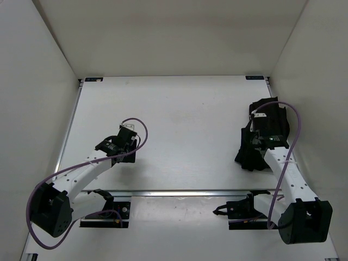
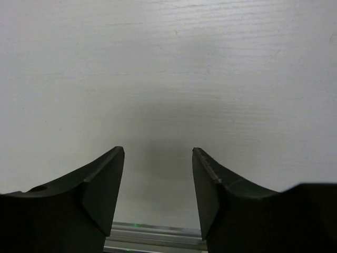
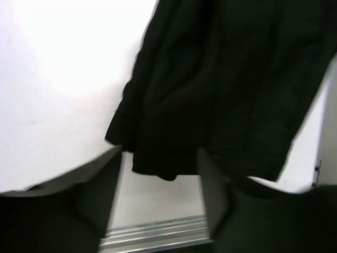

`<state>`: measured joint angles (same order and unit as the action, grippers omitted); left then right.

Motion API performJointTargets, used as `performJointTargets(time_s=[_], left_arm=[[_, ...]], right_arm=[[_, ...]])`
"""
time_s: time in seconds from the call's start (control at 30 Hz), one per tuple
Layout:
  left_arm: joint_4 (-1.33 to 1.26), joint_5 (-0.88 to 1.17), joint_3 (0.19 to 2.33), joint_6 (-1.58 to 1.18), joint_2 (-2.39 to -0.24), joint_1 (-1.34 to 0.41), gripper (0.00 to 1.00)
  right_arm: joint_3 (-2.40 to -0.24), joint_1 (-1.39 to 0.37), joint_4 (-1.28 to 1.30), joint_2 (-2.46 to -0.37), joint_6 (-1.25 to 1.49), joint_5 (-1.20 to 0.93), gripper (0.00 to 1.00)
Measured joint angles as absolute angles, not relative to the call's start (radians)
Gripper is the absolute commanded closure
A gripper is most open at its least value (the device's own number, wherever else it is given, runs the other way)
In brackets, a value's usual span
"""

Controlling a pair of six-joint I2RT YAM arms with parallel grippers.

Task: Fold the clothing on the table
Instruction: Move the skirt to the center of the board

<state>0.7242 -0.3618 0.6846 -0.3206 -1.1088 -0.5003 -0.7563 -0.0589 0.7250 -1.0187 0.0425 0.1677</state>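
The clothing is a black pleated garment bunched in a heap near the right edge of the white table. My right gripper hangs over the heap's left part. In the blurred right wrist view its jaws stand apart, and the clothing's near hem reaches down between the fingertips of the right gripper, with bare table behind. My left gripper is far from the garment, over the left half of the table. The left wrist view shows the left gripper open, only white tabletop between its fingers.
A metal rail runs along the table's near edge, just in front of both arm bases. White walls close in the left, right and back sides. The garment lies close to the right wall.
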Motion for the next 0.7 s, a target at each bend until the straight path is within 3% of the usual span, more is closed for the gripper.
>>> performJointTargets(time_s=[0.07,0.17,0.3,0.33,0.37,0.4,0.43,0.47,0.53,0.6,0.7], left_arm=[[0.721,-0.355,0.683,-0.319,-1.105,-0.503,0.22],[0.717,-0.354,0.682,-0.322,-1.104,-0.508,0.19],[0.717,-0.354,0.682,-0.321,-1.103,-0.508,0.17],[0.717,-0.354,0.682,-0.322,-1.103,-0.508,0.16],[0.718,-0.354,0.682,-0.322,-1.103,-0.508,0.17],[0.717,-0.355,0.682,-0.322,-1.103,-0.508,0.18],[0.717,-0.355,0.682,-0.323,-1.103,-0.508,0.43],[0.716,-0.354,0.682,-0.33,-1.102,-0.508,0.72],[0.717,-0.36,0.682,-0.332,-1.1,-0.5,0.96],[0.721,-0.37,0.682,-0.337,-1.095,-0.485,0.98],[0.727,-0.386,0.681,-0.344,-1.064,-0.444,0.93]], right_arm=[[-0.785,-0.049,0.721,-1.029,0.047,0.217,0.19],[-0.789,-0.026,0.708,-1.062,0.052,0.241,0.17],[-0.759,0.017,0.672,-1.154,0.061,0.231,0.21],[-0.754,0.026,0.667,-1.184,0.066,0.231,0.27],[-0.753,0.033,0.669,-1.219,0.072,0.231,0.44],[-0.753,0.037,0.666,-1.246,0.073,0.231,0.83],[-0.753,0.038,0.667,-1.274,0.077,0.228,1.0],[-0.755,0.038,0.673,-1.298,0.086,0.222,1.0],[-0.779,0.032,0.703,-1.344,0.105,0.208,0.99],[-0.844,0.027,0.749,-1.367,0.119,0.176,1.0],[-1.044,0.006,0.8,-1.362,0.157,0.099,1.0]])
